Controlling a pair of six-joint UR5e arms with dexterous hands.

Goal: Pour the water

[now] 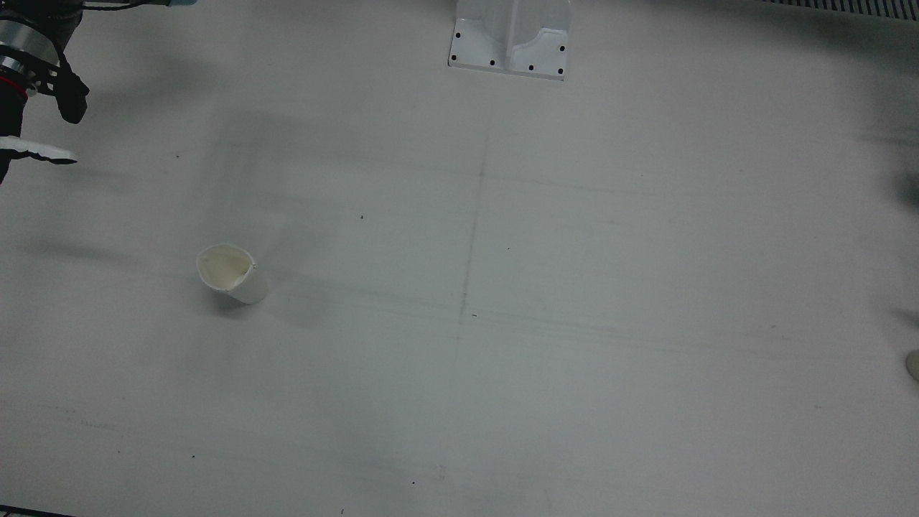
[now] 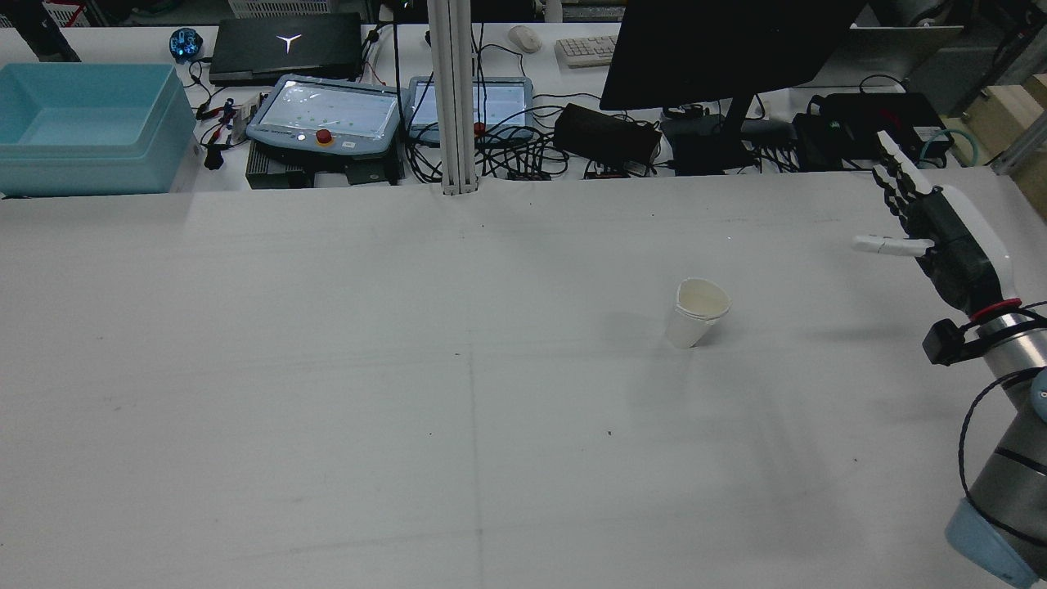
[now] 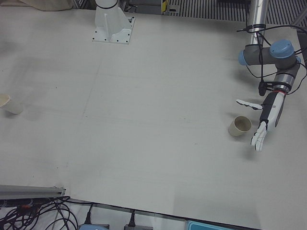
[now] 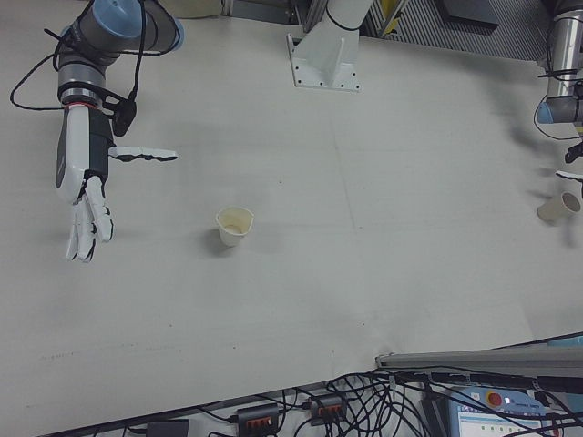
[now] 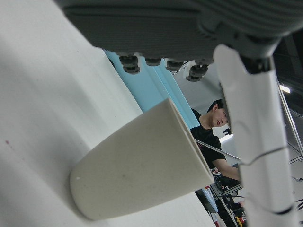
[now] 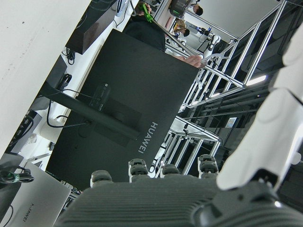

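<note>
Front view's edge crops the left cup.

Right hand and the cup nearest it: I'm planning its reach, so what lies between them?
Nothing: in the right-front view, bare table separates the open right hand from the paper cup.

Blue bin, laptop, monitor behind table.

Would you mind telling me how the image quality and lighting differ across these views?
Front view: soft and low in contrast, with broad faint shadows across the table and the right hand cut off at the edge. Rear view: sharper, the screens on the far desk glaring white. Left hand view: the paper cup is close and fairly sharp, the left hand above it dark.
</note>
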